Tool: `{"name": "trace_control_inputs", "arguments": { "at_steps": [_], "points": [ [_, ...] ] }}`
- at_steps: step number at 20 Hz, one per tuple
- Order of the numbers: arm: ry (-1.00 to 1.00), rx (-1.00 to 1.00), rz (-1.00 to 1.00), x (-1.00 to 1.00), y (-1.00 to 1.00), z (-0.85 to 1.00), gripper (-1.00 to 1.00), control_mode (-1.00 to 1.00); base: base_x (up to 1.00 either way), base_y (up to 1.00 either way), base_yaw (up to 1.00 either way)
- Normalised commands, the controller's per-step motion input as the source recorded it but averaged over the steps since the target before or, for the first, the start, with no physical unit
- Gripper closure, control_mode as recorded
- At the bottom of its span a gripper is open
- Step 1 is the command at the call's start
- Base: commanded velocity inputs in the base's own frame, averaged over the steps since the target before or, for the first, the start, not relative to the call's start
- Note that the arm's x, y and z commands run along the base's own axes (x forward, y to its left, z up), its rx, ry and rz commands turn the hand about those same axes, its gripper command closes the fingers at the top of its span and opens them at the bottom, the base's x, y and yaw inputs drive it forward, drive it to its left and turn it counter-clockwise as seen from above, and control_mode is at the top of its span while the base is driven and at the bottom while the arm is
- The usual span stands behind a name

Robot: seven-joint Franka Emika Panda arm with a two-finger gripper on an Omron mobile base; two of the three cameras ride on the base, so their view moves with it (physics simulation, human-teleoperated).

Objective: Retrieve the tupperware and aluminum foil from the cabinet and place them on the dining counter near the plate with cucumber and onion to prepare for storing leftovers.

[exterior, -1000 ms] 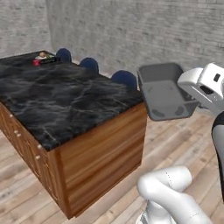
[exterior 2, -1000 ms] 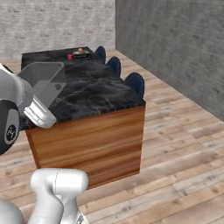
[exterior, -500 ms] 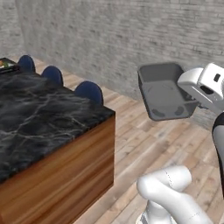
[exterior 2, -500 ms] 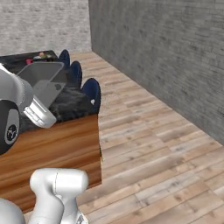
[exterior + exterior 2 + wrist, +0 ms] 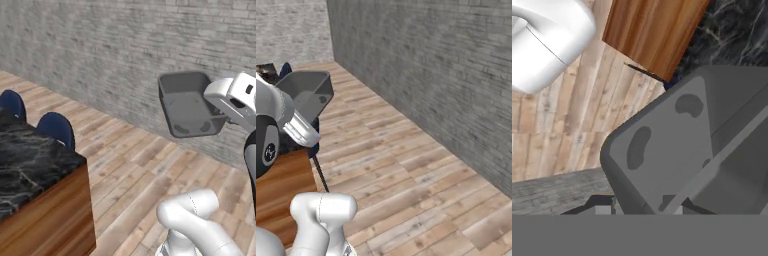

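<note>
My gripper (image 5: 223, 113) is shut on the right rim of the tupperware (image 5: 189, 103), a grey see-through tub held up in the air and tipped with its opening toward the left base camera. In the right base view the tupperware (image 5: 307, 89) hangs just beyond the white hand, over the counter's end. In the hand view the tub (image 5: 672, 145) is close up, its open inside facing the camera. The dining counter (image 5: 27, 167), black marble on a wooden base, lies at lower left. The aluminum foil, cabinet and plate are out of view.
Two blue stools (image 5: 56, 131) stand along the counter's far side. A grey brick wall (image 5: 115, 55) runs behind, and again along the right in the right base view (image 5: 446, 75). Bare wooden floor (image 5: 406, 170) spreads to the right of the counter.
The whole picture has shifted, so the base has moved: the counter slid to the left and more wall and floor came into view. The tub stays in the gripper as before.
</note>
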Motion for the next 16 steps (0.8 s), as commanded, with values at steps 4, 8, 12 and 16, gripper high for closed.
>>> {"name": "trace_control_inputs", "arguments": {
  "at_steps": [4,8,12,16],
  "points": [
    [0.0,0.0,0.0,0.0,0.0,0.0,1.0,1.0,1.0,-0.19,-0.07],
    [0.0,0.0,0.0,0.0,0.0,0.0,1.0,1.0,1.0,-0.07,0.0],
    [0.0,0.0,0.0,0.0,0.0,0.0,1.0,1.0,1.0,0.0,-0.05],
    [0.0,0.0,0.0,0.0,0.0,0.0,1.0,1.0,1.0,0.0,-0.06]
  ]
}}
